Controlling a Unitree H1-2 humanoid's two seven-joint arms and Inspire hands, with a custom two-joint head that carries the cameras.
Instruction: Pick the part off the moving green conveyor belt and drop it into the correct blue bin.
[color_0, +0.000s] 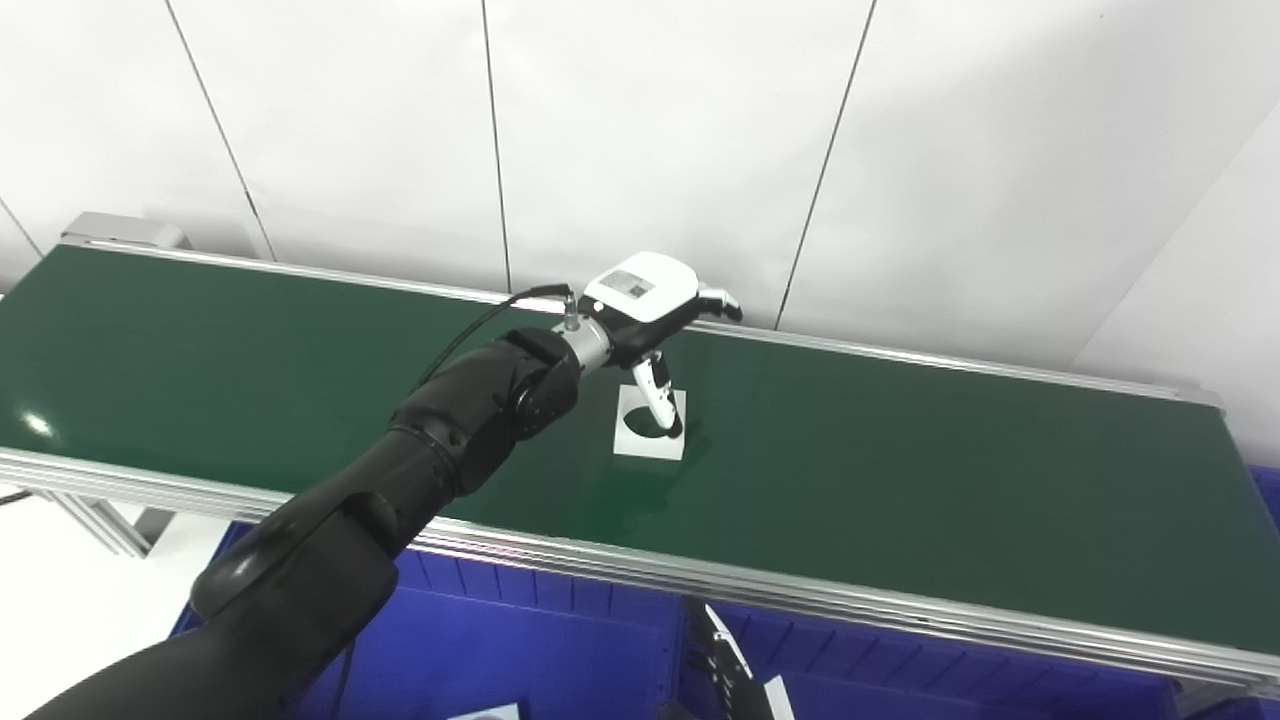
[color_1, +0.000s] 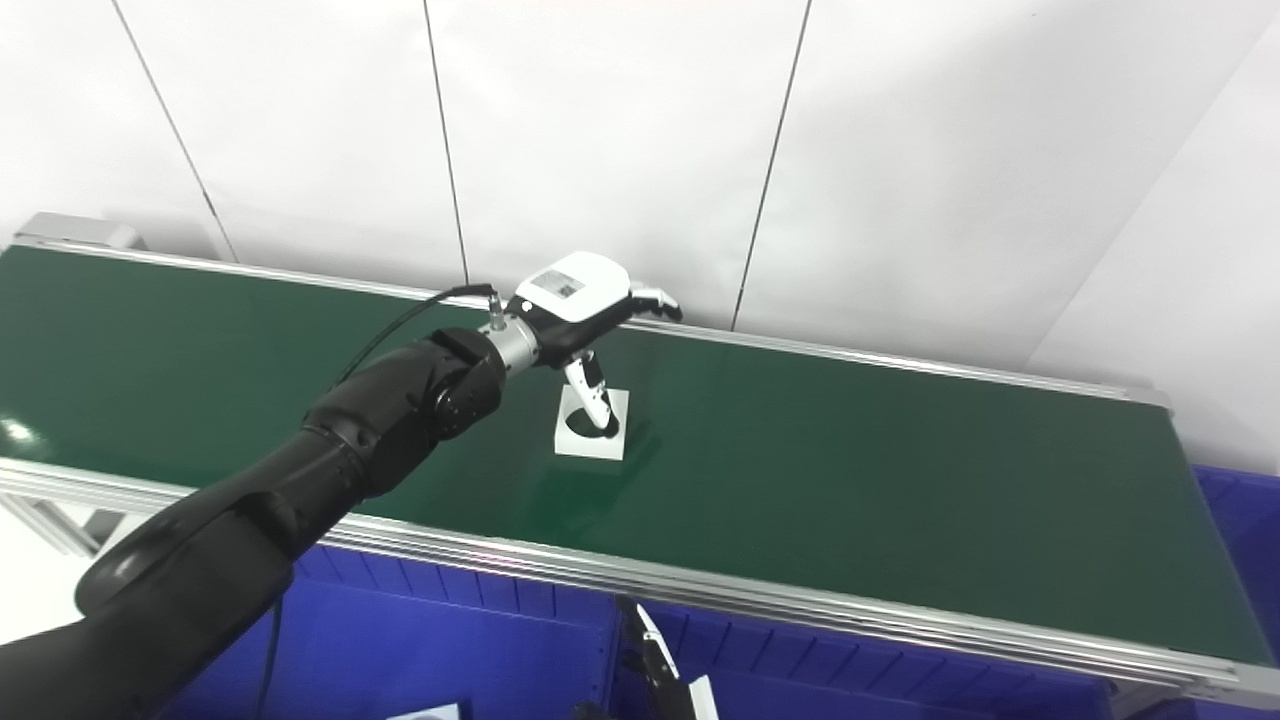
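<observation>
Part (color_0: 647, 428) lies flat on the belt (color_0: 900, 480), ungrasped; left hand (color_0: 655, 330) above it, fingers apart; binning remains.

White wall (color_0: 650, 130) behind, pale floor (color_0: 60, 600) at lower left

The wall is made of smooth white panels split by thin dark seams (color_0: 495, 140) that run from the top down toward the far metal rail. At the lower left, over the pale floor, a grey metal frame leg (color_0: 100, 522) slants down. A small grey metal box (color_0: 125, 230) sits at the far left end.
</observation>
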